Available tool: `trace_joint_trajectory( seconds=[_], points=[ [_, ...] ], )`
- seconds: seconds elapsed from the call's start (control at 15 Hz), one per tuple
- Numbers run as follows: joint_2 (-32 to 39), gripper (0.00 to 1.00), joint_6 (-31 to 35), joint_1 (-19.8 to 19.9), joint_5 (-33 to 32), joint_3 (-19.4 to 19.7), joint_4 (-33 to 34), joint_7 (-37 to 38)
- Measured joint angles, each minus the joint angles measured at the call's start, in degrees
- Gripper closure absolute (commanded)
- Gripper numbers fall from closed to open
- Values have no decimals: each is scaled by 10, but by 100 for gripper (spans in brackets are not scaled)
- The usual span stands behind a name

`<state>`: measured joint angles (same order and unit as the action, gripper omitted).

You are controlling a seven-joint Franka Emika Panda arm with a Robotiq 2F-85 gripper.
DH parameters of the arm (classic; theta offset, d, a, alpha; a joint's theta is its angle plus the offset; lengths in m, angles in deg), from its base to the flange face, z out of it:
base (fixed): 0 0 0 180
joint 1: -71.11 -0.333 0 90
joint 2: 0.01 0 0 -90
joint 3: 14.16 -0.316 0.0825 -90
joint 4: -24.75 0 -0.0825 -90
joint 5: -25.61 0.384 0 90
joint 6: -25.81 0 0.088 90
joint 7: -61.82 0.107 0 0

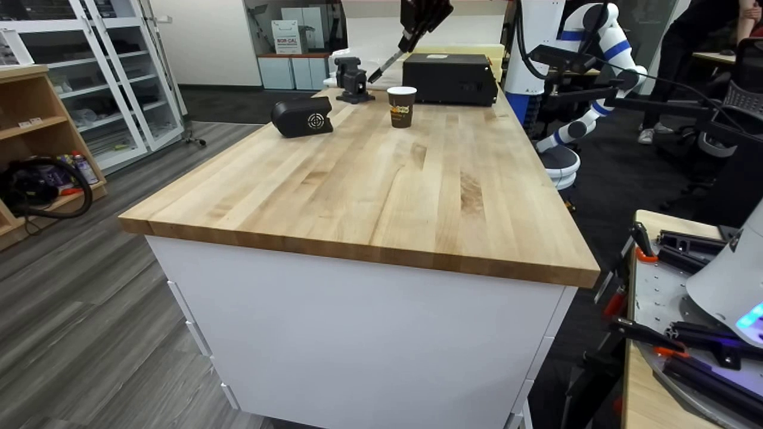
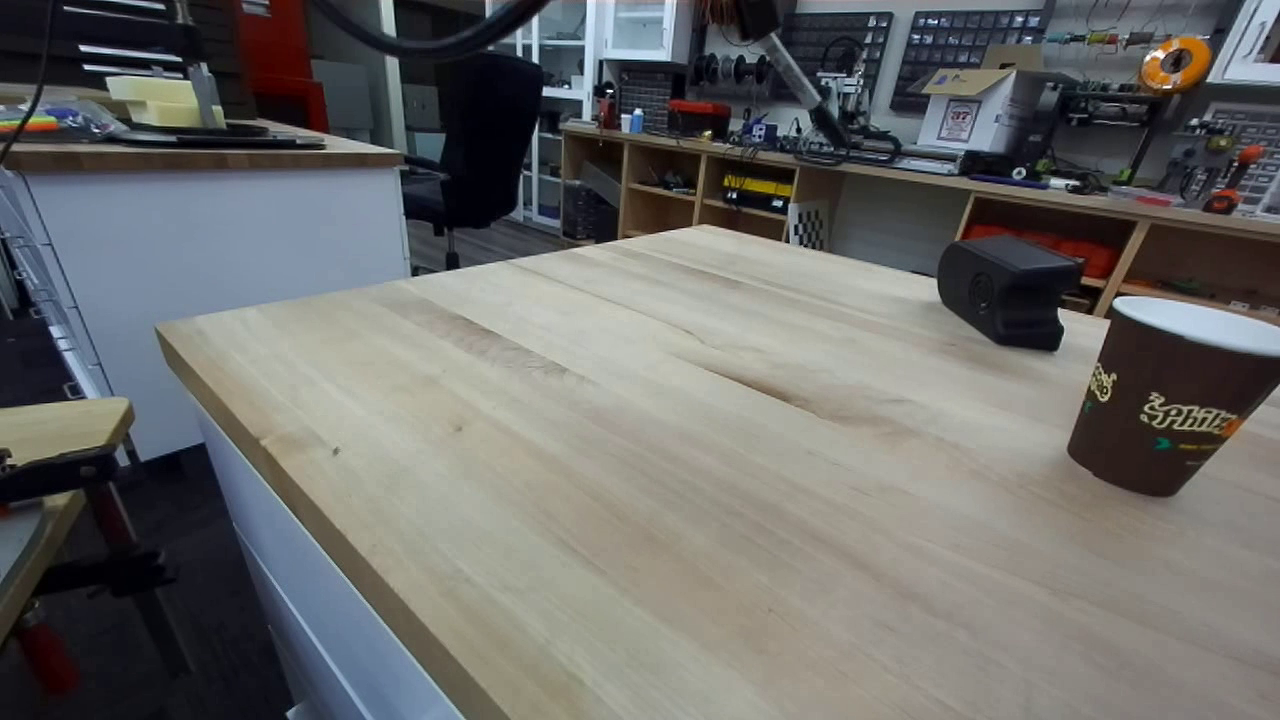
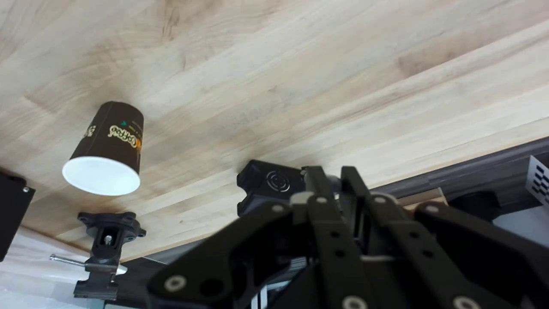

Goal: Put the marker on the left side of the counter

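Above the table (image 1: 357, 196), raised off its top, the marker (image 2: 806, 92) sits slanted in the gripper (image 3: 333, 171), which is pinched nearly closed on it. Thin straight stick, smooth pale grey barrel, dark end pointing down in both exterior views. Table white-based, top of jointed light wood planks, streaky grain; on it an upright tapered brown paper cup (image 2: 1160, 400), white rim, and a chunky black block (image 1: 302, 117) with ring emblem.
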<state>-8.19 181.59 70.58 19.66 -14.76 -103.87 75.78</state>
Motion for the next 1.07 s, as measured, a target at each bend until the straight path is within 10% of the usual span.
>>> trace_joint_trajectory(
  seconds=[0.6,1.07],
  points=[
    [-219,97,20,-53,36,-63,-280,-28],
    [-321,97,-148,-48,71,-71,-304,-17]
  ],
)
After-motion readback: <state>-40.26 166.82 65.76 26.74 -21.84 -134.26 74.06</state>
